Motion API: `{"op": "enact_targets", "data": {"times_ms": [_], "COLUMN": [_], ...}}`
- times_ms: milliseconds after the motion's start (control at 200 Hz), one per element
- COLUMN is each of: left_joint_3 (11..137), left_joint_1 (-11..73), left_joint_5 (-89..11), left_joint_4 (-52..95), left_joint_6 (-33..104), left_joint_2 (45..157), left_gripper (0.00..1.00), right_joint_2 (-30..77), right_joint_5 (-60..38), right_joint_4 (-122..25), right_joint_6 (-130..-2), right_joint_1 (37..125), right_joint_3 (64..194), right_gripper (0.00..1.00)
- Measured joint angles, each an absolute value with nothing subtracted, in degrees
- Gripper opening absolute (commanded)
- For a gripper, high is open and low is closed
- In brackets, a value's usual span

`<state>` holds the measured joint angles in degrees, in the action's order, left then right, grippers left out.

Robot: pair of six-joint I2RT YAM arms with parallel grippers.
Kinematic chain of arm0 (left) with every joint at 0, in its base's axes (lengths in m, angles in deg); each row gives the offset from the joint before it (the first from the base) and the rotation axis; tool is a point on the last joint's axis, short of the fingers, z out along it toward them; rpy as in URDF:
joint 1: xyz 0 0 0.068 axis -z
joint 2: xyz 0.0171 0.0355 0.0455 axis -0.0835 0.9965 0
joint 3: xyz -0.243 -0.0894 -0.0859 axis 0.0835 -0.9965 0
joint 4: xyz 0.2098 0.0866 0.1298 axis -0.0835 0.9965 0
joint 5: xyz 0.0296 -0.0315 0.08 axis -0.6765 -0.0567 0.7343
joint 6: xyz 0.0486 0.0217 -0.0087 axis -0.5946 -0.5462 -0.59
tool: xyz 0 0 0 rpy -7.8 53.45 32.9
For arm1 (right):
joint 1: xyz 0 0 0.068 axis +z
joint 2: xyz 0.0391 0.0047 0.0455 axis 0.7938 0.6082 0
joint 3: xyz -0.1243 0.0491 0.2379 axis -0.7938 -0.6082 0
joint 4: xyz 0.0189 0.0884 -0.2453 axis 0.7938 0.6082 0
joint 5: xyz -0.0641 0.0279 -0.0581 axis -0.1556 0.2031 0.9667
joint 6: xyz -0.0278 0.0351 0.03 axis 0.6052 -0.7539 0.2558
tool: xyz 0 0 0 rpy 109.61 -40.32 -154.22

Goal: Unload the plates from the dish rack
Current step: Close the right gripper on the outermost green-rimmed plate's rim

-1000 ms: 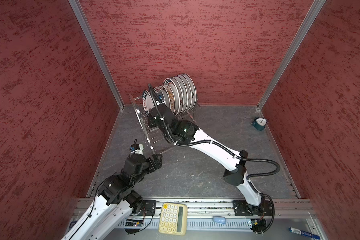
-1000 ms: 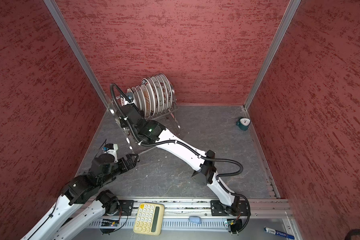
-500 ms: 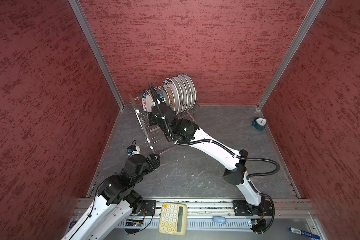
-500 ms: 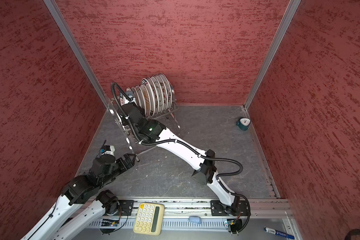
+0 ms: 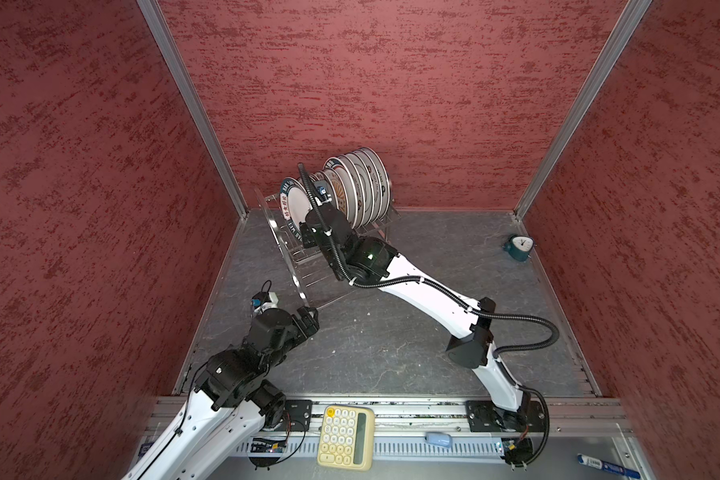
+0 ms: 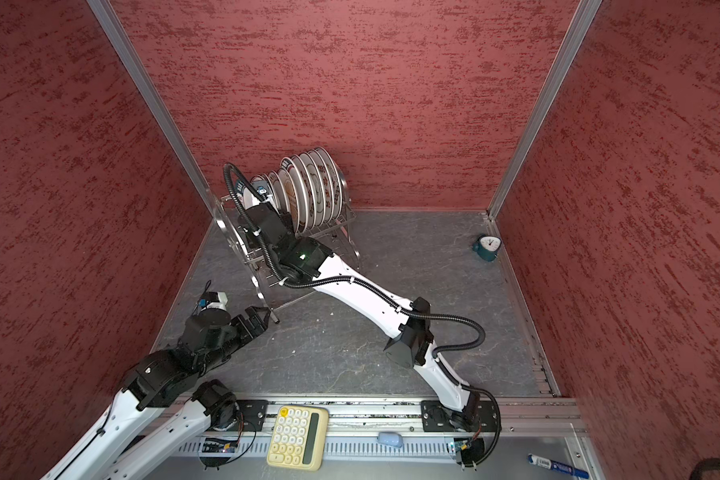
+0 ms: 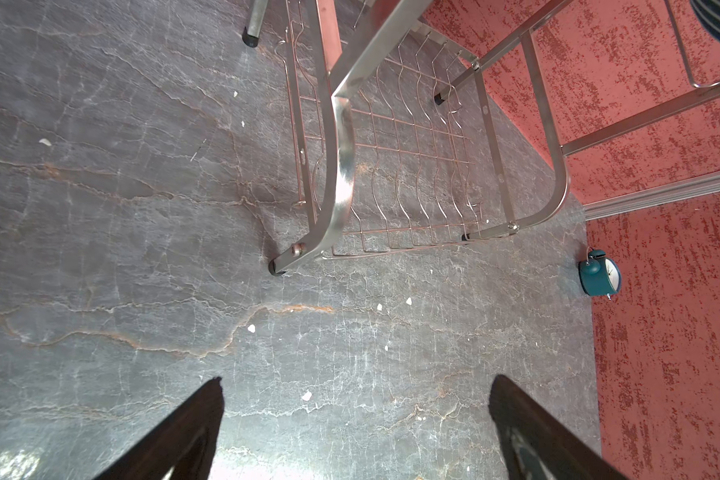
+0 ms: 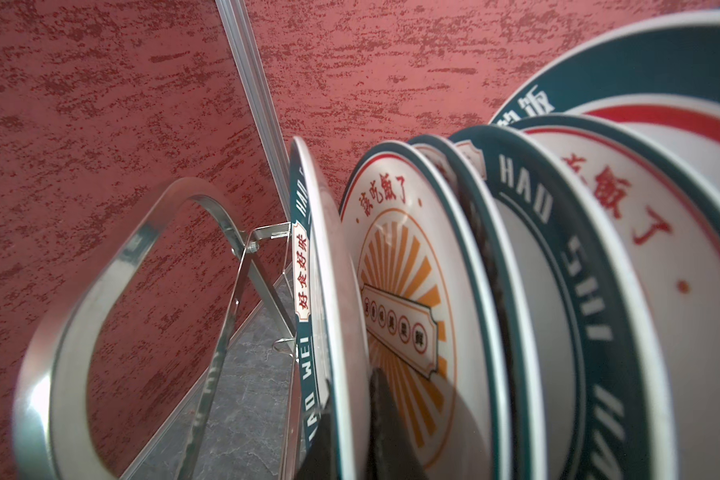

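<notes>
The right arm (image 5: 412, 286) stretches forward across the table (image 5: 391, 345) to the dish rack (image 7: 341, 166) in the far left corner, the right gripper (image 8: 352, 432) clamped on the endmost teal-rimmed plate (image 8: 329, 266) standing upright on its top shelf, while the left gripper (image 7: 356, 379), jaws wide apart, hangs low near the rack's front foot.

Plates (image 5: 356, 183) upright on dish rack (image 7: 341, 166) top shelf — perhaps ten — back-left corner.

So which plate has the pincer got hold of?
The end plate, teal-rimmed, beside the rack's side loop; the right pincer is shut on its rim.
</notes>
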<state>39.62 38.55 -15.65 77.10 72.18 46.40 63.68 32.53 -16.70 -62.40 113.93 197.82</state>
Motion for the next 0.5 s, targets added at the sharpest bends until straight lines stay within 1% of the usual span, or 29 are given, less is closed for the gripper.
{"op": "enact_targets", "data": {"times_ms": [291, 386, 501], "left_joint_3": [40.6, 40.6, 40.6], "left_joint_1": [38.5, 38.4, 38.4], "left_joint_5": [-15.6, -15.4, -15.3], "left_joint_4": [77.2, 77.4, 77.5], "left_joint_6": [72.1, 71.8, 70.6], "left_joint_2": [47.2, 47.2, 47.2], "left_gripper": [0.99, 0.99, 0.99], "right_joint_2": [63.7, 63.7, 63.7], "right_joint_5": [37.6, 39.2, 40.3], "right_joint_4": [-17.8, -18.9, -21.7], "right_joint_6": [-59.5, -58.2, -57.0], "right_joint_1": [115.7, 116.4, 117.2], "right_joint_3": [197.5, 197.5, 197.5], "right_gripper": [0.03, 0.00, 0.00]}}
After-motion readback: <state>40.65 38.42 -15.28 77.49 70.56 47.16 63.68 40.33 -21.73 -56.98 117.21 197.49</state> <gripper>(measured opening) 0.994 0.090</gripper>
